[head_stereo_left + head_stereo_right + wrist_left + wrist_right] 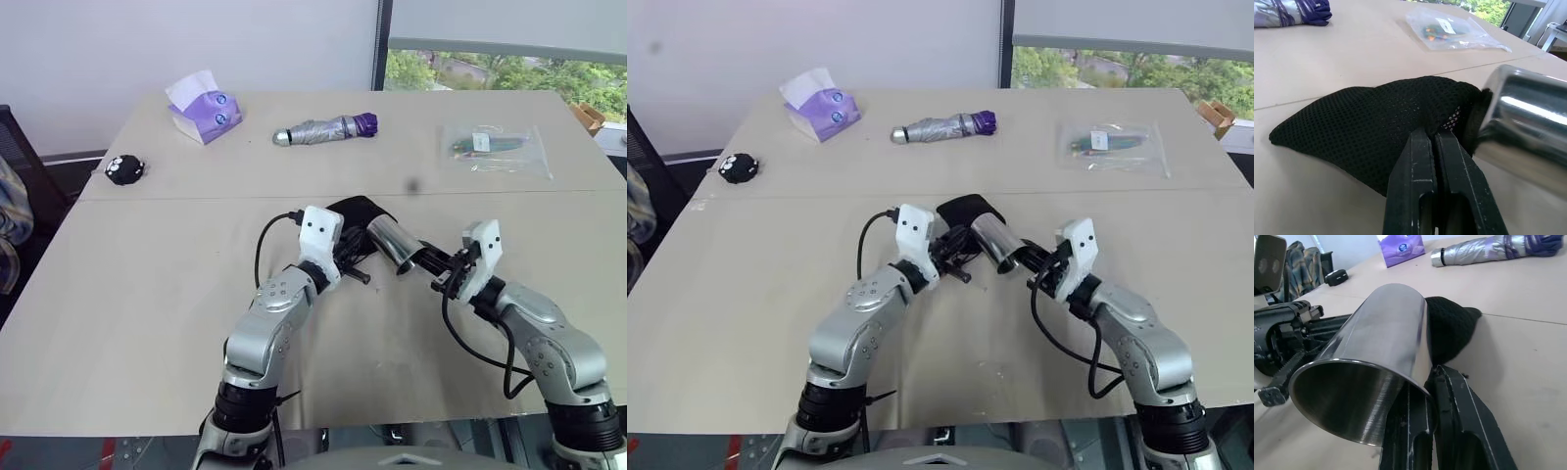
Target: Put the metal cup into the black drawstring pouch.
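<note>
Nearest, over the beige table [147, 294], the right gripper [429, 264] pinches the rim of the metal cup [390, 243], which lies tilted with its closed end at the mouth of the black drawstring pouch [358, 211]; the left gripper [1436, 142], fingers pressed together, pinches the pouch's mesh fabric just beside the cup; the pouch rests on the table between both hands.

Head eyes look down over the table [147, 294]; both wrist cameras sit close, sharing the pouch [1366, 132].
</note>
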Robot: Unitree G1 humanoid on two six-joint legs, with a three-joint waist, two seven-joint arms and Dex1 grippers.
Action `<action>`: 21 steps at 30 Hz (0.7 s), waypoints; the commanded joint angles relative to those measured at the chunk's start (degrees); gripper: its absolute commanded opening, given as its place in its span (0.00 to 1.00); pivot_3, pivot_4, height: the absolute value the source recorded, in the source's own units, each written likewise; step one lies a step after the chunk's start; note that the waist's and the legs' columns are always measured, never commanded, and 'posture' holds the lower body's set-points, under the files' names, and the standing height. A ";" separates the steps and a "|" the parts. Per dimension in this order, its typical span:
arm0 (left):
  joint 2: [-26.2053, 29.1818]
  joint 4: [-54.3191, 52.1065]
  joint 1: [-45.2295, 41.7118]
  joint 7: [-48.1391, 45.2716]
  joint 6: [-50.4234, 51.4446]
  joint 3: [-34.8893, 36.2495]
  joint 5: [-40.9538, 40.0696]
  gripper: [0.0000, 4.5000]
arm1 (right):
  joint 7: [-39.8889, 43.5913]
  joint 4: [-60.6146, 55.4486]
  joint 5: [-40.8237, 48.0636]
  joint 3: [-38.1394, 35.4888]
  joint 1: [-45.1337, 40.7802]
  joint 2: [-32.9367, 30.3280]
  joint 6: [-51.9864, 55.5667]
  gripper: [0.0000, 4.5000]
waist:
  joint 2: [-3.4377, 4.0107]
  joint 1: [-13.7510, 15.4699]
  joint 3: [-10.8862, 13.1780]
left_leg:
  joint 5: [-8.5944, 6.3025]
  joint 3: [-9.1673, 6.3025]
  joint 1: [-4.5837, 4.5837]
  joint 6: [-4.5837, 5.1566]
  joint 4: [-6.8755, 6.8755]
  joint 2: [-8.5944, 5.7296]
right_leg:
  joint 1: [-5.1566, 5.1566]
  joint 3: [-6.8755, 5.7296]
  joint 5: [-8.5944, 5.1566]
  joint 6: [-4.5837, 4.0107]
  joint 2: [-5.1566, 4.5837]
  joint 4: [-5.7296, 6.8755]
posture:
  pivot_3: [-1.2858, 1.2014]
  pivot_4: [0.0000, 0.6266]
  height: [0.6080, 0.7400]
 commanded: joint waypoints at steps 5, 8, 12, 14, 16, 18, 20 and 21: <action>0.25 -3.44 -1.57 -0.10 0.07 0.65 -2.60 0.00 | -0.08 2.02 -5.71 3.96 -1.04 0.94 -3.38 0.00 | 0.00 0.04 0.00 | 0.00 -0.02 0.03 0.00 0.00 0.00 | 0.00 -0.02 0.00 -0.01 0.01 0.03 | 0.52 0.24 1.00; 0.33 -3.37 -1.70 0.16 -0.01 0.69 -2.88 0.00 | -1.20 2.92 -8.07 4.59 -2.09 1.40 -3.92 0.00 | 0.00 0.04 0.00 | 0.00 -0.02 0.03 0.00 0.00 0.00 | 0.00 -0.02 0.00 -0.01 0.02 0.03 | 0.52 0.24 1.00; 0.43 -4.38 -0.89 -0.23 0.38 -0.47 -3.19 0.00 | -4.17 4.99 -9.12 4.61 -4.95 4.67 -2.75 0.00 | -0.01 -0.11 0.01 | 0.00 0.00 0.03 0.00 0.00 0.00 | 0.00 0.00 0.00 0.00 0.01 0.03 | 0.52 0.24 1.00; 0.60 -4.71 -0.61 -0.50 0.53 -0.72 -3.43 0.00 | -7.51 5.80 -8.94 4.13 -6.83 7.17 1.00 0.00 | -0.01 -0.32 0.01 | 0.00 0.00 0.05 0.00 0.00 0.01 | 0.00 -0.01 0.00 0.00 0.02 0.04 | 0.52 0.24 1.00; 0.78 -4.91 -0.60 -0.43 0.77 -0.79 -3.69 0.00 | -9.17 6.38 -7.58 3.43 -8.56 9.73 3.67 0.00 | -0.01 -0.51 0.01 | 0.00 -0.03 0.05 0.00 0.00 0.03 | -0.01 -0.03 0.00 -0.01 0.02 0.06 | 0.52 0.24 1.00; 1.09 -5.38 -0.49 -0.36 1.08 -0.98 -4.09 0.00 | -10.31 7.80 -7.09 3.20 -10.70 12.21 4.78 0.00 | -0.01 -0.56 0.01 | 0.00 -0.04 0.03 -0.01 -0.01 0.03 | -0.01 -0.04 0.00 -0.01 0.02 0.06 | 0.52 0.24 1.00; 1.34 -5.81 -0.31 -0.29 1.31 -1.10 -4.44 0.00 | -11.52 10.64 -8.79 4.16 -13.50 14.04 4.65 0.00 | -0.01 -0.79 0.01 | 0.00 -0.02 0.01 -0.01 -0.01 0.03 | -0.01 -0.02 0.00 -0.01 0.01 0.04 | 0.52 0.24 1.00; 1.41 -5.96 -0.23 -0.26 1.41 -1.21 -4.58 0.00 | -12.47 12.63 -10.15 4.77 -15.12 14.89 4.24 0.00 | -0.01 -0.94 0.01 | 0.00 0.00 0.01 -0.01 -0.01 0.03 | -0.01 -0.01 0.01 -0.01 0.01 0.03 | 0.52 0.24 1.00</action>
